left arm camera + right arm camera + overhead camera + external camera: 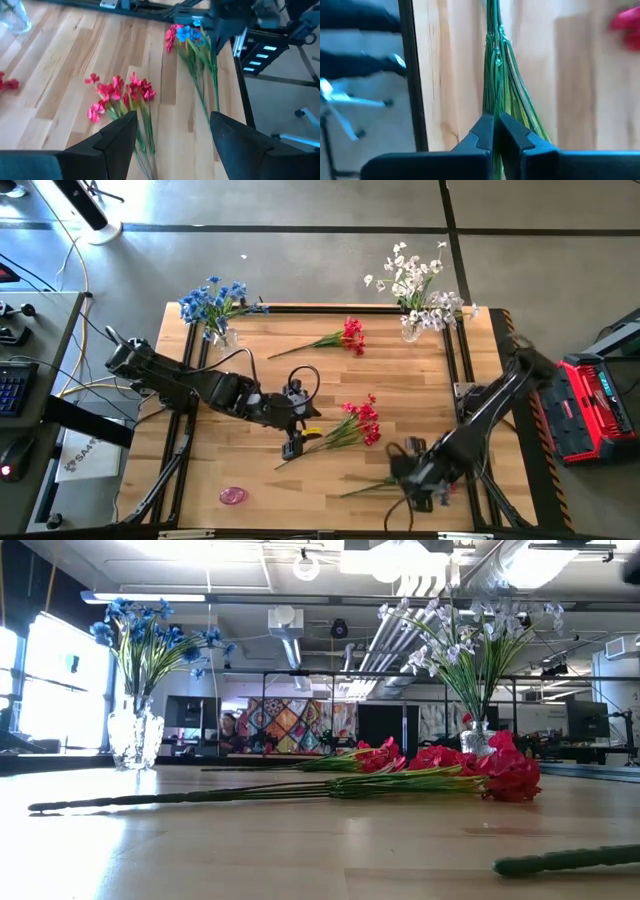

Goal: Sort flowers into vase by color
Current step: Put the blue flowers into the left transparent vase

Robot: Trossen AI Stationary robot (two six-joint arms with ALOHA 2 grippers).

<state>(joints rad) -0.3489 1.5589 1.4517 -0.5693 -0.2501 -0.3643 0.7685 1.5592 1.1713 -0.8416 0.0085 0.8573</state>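
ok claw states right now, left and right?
Left claw: open, empty, above the red-blossomed spray on thin green stems.
Right claw: shut on the green stems of another spray.

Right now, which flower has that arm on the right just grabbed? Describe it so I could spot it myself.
Start at the wooden table and go to its near right corner, where the right gripper is shut on a green stem. That flower spray lies right beside an all-red bunch, and its own blossoms are all blue.

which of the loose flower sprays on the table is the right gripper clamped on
The spray nearest the table's front edge: the right gripper has its fingers shut on its green stems. The two red sprays farther back lie untouched.
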